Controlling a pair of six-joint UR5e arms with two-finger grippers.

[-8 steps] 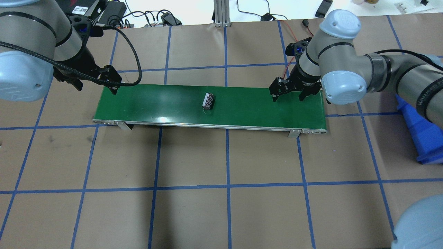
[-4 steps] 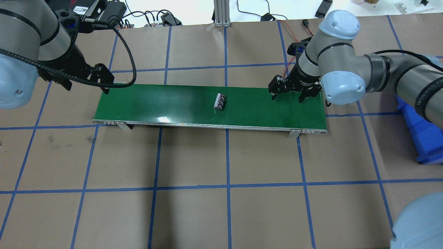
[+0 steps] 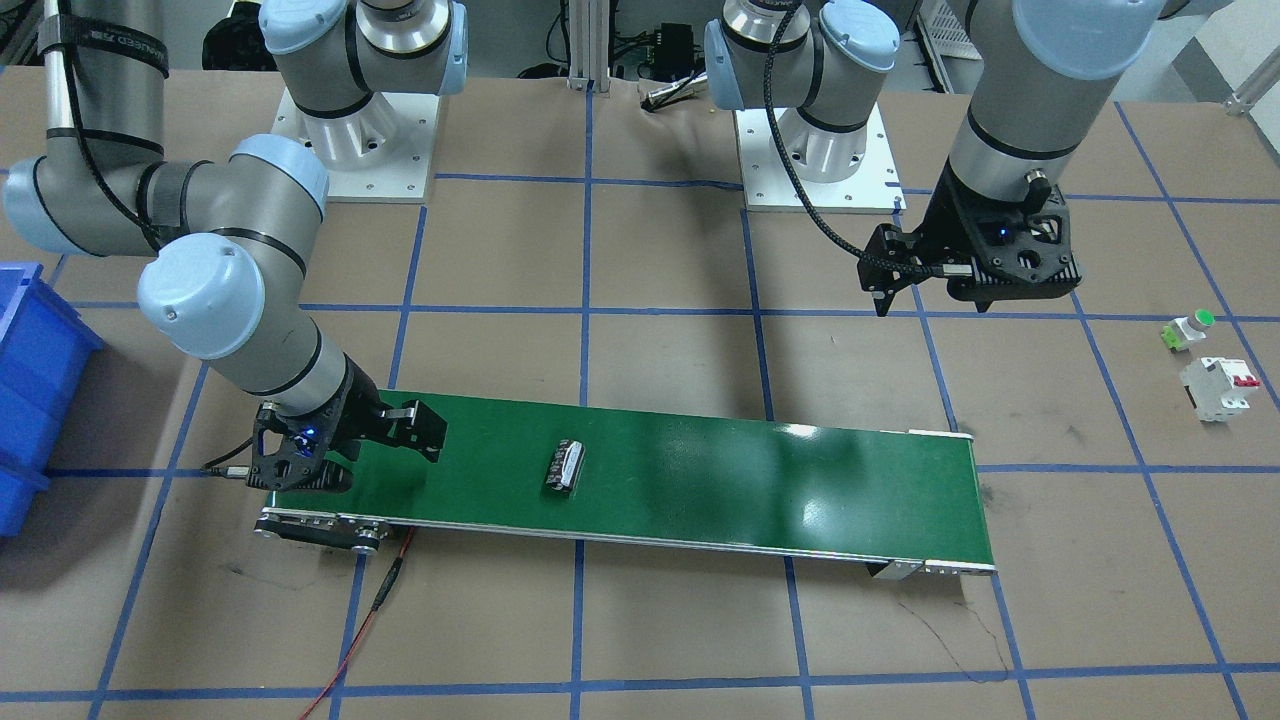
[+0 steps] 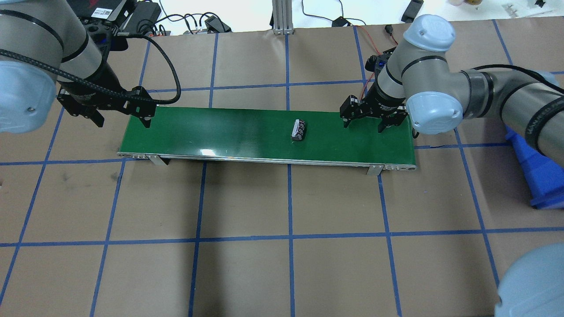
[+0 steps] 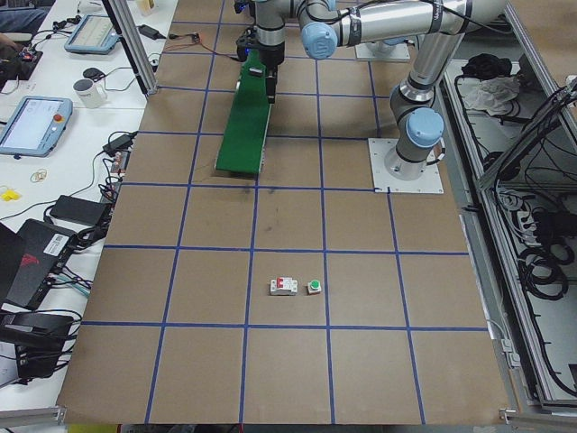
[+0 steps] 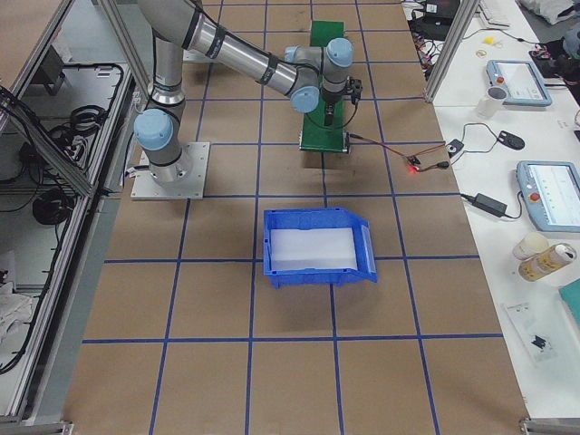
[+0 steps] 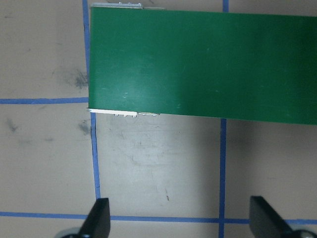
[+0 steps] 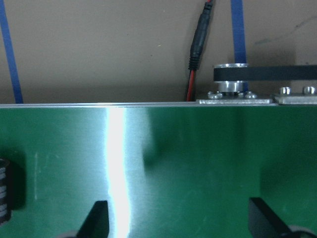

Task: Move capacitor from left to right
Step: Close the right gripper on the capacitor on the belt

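The capacitor, a stubby dark cylinder with silvery marks, lies on its side on the green conveyor belt, right of the belt's middle. It also shows in the front view. A dark edge at the left border of the right wrist view may be the capacitor. My right gripper is open and empty, low over the belt's right end, a short way right of the capacitor. My left gripper is open and empty, raised by the belt's left end; its wrist view shows bare table below.
A blue bin sits right of the belt's right end. A white breaker and a green-capped push-button lie on the table beyond the belt's left end. A red cable runs from the belt's motor end.
The capacitor has travelled rightward along the belt, toward my right gripper. My left gripper has shifted slightly by the belt's left end. My right gripper has barely moved.
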